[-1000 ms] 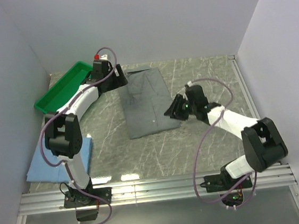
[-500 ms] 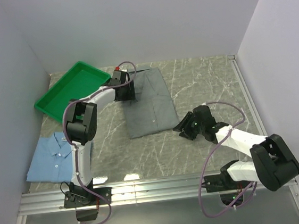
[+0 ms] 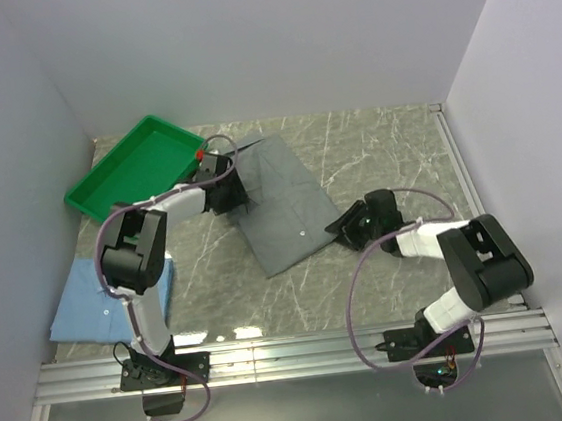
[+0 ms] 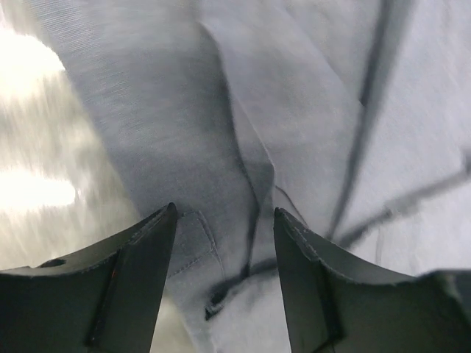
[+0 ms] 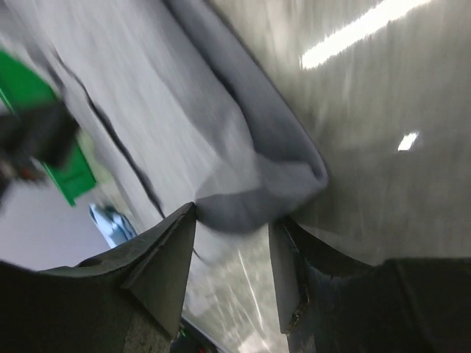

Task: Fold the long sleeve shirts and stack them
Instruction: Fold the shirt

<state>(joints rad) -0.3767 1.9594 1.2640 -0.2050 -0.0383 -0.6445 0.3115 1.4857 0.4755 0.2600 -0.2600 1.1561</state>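
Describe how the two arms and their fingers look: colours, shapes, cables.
Both arms have white link shells with bulky black joint housings, and a thin purplish cable loops loosely along each. The left arm carries a small red part near its wrist. The fingers are dark, flat, tapering wedges.

Shirt (image 3: 283,208) mid-table between both grippers; tray (image 3: 134,167) apparently behind-left.

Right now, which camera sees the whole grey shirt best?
The top external view: it shows the whole grey shirt lying on the table, with both arms at its edges. The left wrist view shows only blurred grey folds between the left claw fingers. The right wrist view shows one bunched edge at the right claw.
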